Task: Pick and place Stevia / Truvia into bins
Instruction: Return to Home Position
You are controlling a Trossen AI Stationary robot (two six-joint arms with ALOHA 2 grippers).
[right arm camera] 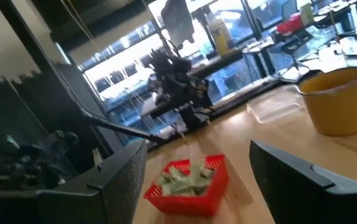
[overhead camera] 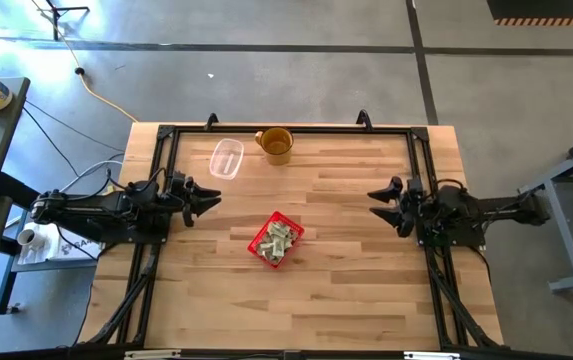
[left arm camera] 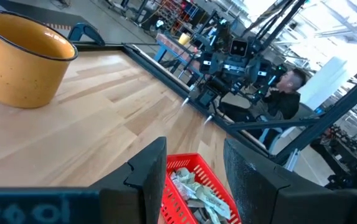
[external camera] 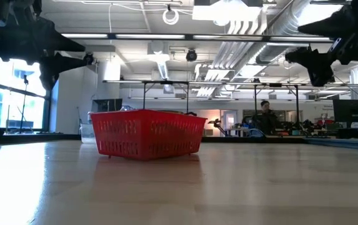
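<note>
Left tool (overhead camera: 204,200) and right tool (overhead camera: 381,203) hang open at the table's side edges; the basket's (overhead camera: 257,244) packets (overhead camera: 279,240) look light and limp, best pinched edgewise.

Dark six-joint left arm (overhead camera: 106,210) lay folded low along its own side, wrist level. Its dark two-finger left gripper (overhead camera: 209,198) pointed inward at the opposite arm, fingers (left arm camera: 148,171) spread apart, holding nothing. Matching right arm (overhead camera: 476,212) mirrored it on the other side, right gripper (overhead camera: 376,196) facing inward, fingers (right arm camera: 119,177) likewise wide apart and empty. Both grippers hung raised, well apart from each other.
</note>
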